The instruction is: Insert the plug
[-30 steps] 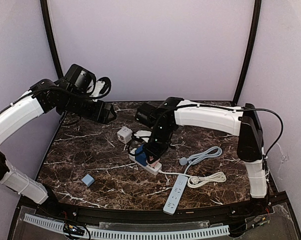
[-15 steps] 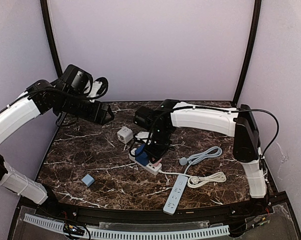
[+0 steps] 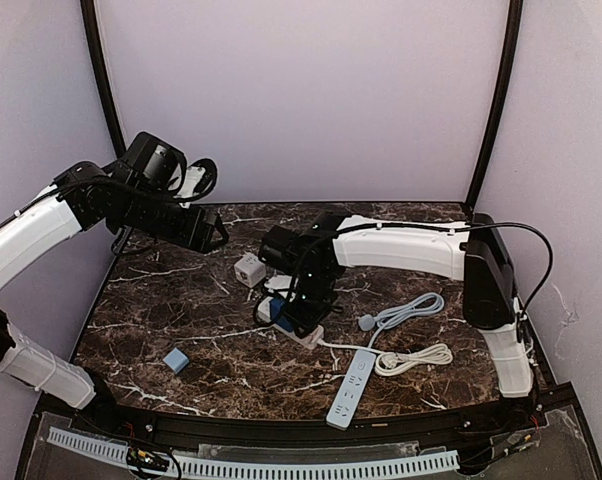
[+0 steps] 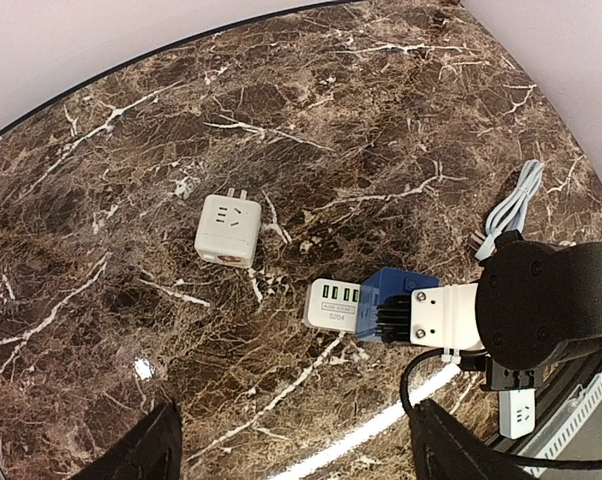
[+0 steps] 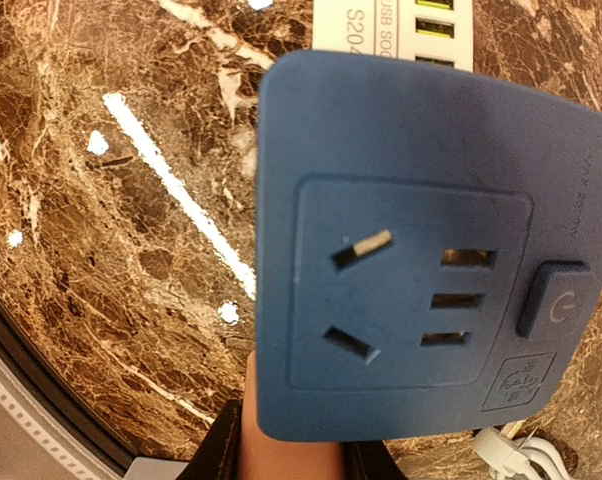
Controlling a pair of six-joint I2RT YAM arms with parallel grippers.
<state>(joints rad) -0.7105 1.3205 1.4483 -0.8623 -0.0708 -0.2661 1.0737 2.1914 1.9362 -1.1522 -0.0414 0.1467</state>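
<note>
A blue plug block (image 5: 421,250) fills the right wrist view, its socket face toward the camera. My right gripper (image 3: 293,310) is shut on it, with one finger (image 5: 281,450) showing under its lower edge. It sits over the end of a white power strip (image 4: 336,303) with green USB ports. I cannot tell whether its prongs are seated. My left gripper (image 3: 213,232) hovers open and empty above the table's back left. Its dark fingertips (image 4: 141,450) frame the bottom of the left wrist view.
A white cube adapter (image 3: 248,269) lies just left of the strip. A small pale blue block (image 3: 176,360) sits front left. A second white power strip (image 3: 349,388), a coiled white cord (image 3: 413,358) and a grey cable (image 3: 406,312) lie at the front right.
My right arm has shifted lower with the blue plug, over the strip's end. My left arm has barely moved.
</note>
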